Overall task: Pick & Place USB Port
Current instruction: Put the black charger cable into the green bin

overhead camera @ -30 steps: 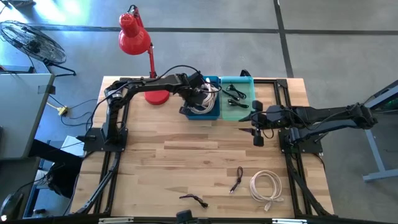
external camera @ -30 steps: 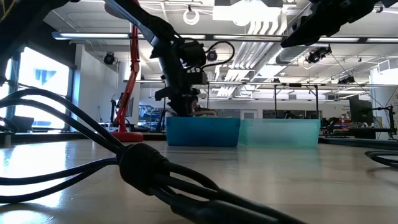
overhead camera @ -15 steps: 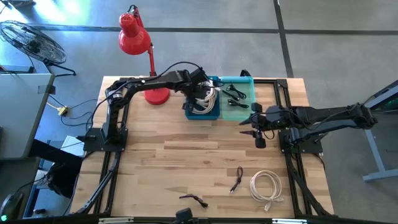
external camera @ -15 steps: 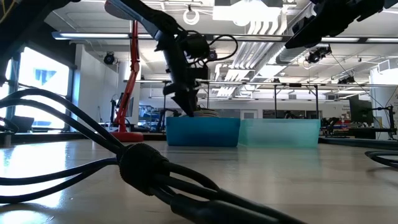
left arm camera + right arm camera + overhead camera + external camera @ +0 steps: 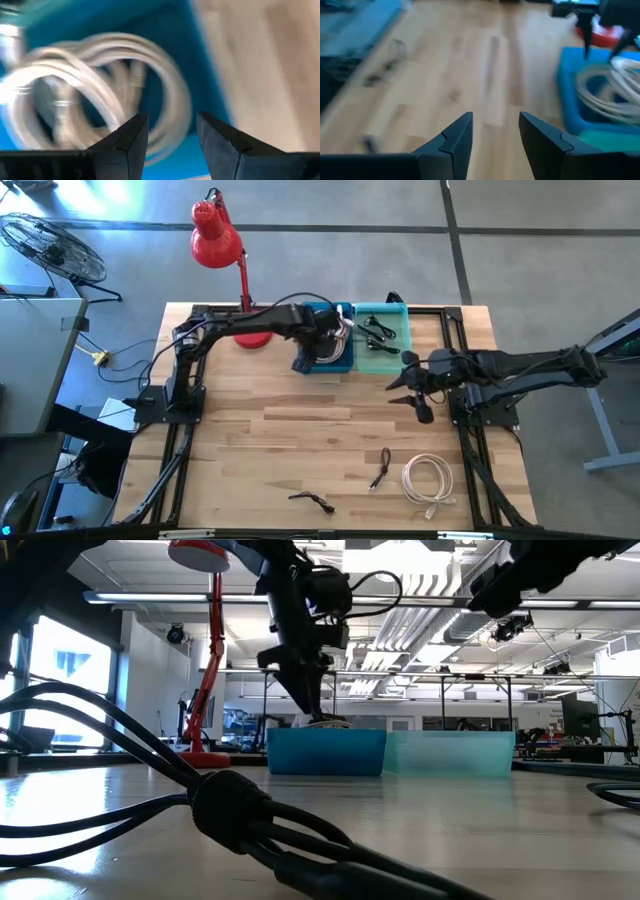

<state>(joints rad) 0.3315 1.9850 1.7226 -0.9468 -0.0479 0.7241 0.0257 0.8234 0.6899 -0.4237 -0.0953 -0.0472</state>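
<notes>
Two bins: blue bin point(image 5: 338, 360), teal bin point(image 5: 392, 358); one red lamp point(image 5: 218, 238).

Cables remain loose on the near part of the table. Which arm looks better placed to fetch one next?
Probably the right. The right gripper hangs open and empty nearer the white coiled cable and small black cable. The left gripper is open over the blue bin, farther off.

Wooden table point(image 5: 250, 430): blue bin point(image 5: 330, 360), teal bin point(image 5: 385, 345), white cable coil point(image 5: 428, 479), red lamp point(image 5: 252, 335).

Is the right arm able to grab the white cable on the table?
Probably yes. The right gripper is open and holds nothing, and the white cable lies in the open on the table on that arm's side, with nothing on top of it.
</notes>
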